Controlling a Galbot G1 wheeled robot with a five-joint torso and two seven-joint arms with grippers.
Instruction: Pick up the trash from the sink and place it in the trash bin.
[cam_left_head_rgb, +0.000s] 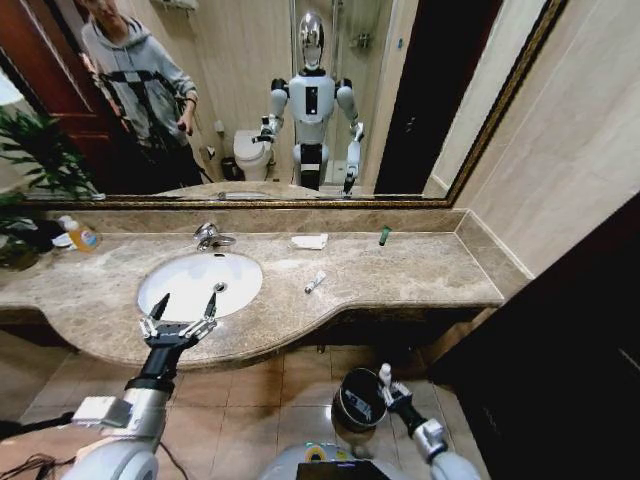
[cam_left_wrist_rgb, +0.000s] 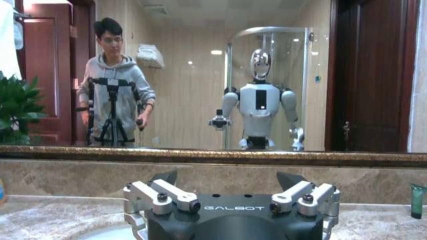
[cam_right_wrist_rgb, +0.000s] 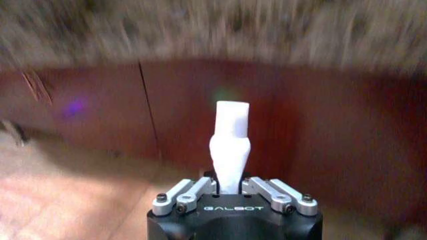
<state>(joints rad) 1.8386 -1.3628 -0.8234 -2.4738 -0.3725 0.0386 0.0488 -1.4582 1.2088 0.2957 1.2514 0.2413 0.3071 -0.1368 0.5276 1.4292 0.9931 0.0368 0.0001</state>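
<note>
The white oval sink (cam_left_head_rgb: 190, 290) sits in the brown marble counter. My left gripper (cam_left_head_rgb: 185, 305) hovers open over the basin's front rim, its jaws spread wide with nothing between them (cam_left_wrist_rgb: 228, 180). Down by the floor, my right gripper (cam_left_head_rgb: 387, 384) is shut on a small white tube (cam_left_head_rgb: 384, 373), which stands up out of its fingers (cam_right_wrist_rgb: 230, 145) just beside the round black trash bin (cam_left_head_rgb: 357, 400). On the counter lie a white-blue tube (cam_left_head_rgb: 315, 282), a flat white packet (cam_left_head_rgb: 310, 241) and a green-capped tube (cam_left_head_rgb: 384, 236), the last also in the left wrist view (cam_left_wrist_rgb: 417, 200).
A chrome faucet (cam_left_head_rgb: 208, 236) stands behind the basin. An orange-labelled soap bottle (cam_left_head_rgb: 80, 236) and a plant (cam_left_head_rgb: 30, 160) are at the far left. A dark wood cabinet front (cam_right_wrist_rgb: 300, 125) runs under the counter, a dark door to the right.
</note>
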